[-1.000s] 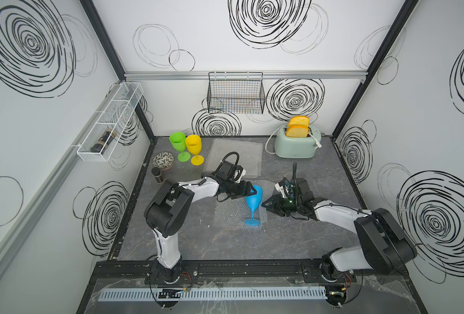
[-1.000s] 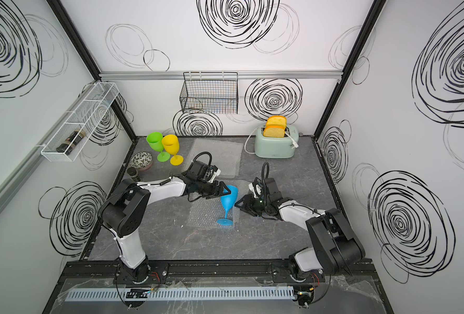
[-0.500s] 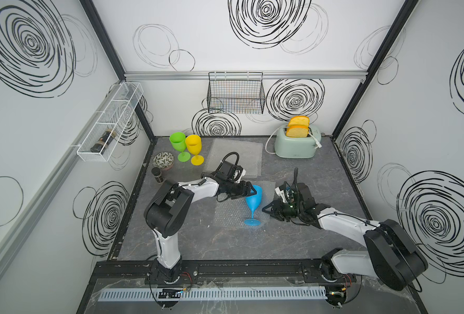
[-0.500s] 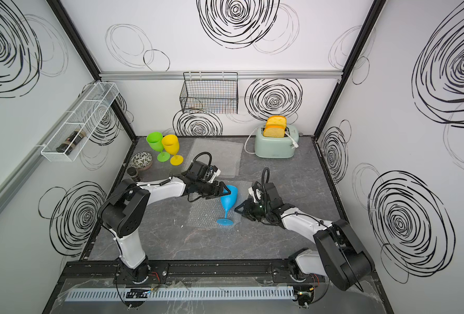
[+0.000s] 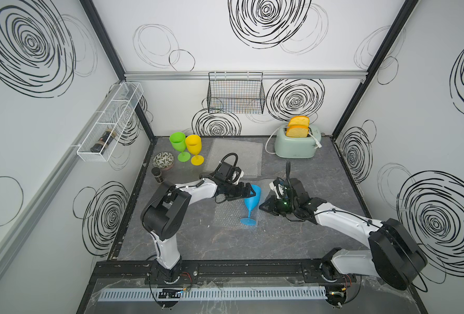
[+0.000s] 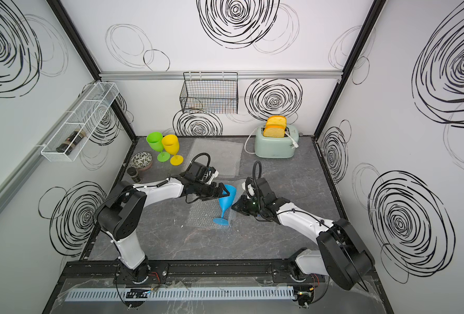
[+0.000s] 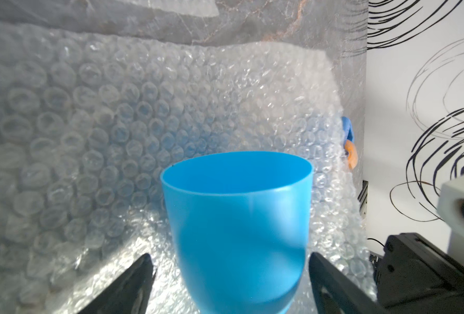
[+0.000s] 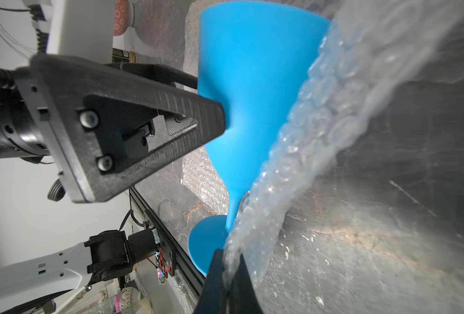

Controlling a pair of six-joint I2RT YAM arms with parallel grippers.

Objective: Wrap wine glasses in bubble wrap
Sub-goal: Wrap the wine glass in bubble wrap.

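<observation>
Now that my left fingers (image 5: pixel 249 192) have spread wide, blue goblet (image 5: pixel 250 202): lies on its side, bowl between those fingers, no longer clamped.
Left fingers: wide apart, one on either side of the blue goblet's bowl; the left wrist view shows a gap on one side, and on the other I cannot tell a touch from a near miss.
Right fingers (image 8: pixel 228 261): half open and farther from the blue goblet a second ago, now pressed together on the edge of the bubble wrap (image 5: pixel 225 217), just beside the goblet's bowl.
Bubble wrap: lies on the tabletop (image 5: pixel 198 244) under the blue goblet; the pinched edge rises along the side of the bowl that faces my right arm.
Meaning for the task: my hold has passed from glass to wrap. I judge the first fold is starting, with nothing closed round the goblet yet.
Risk: the blue goblet is unheld, and a tug on the sheet under it could roll it.
Green goblet (image 5: pixel 177 141), yellow goblet (image 5: pixel 193 144): well apart from the blue goblet, bare, just beside each other.
Spare sheet (image 5: pixel 236 153): flat, beyond the blue goblet, untouched.
</observation>
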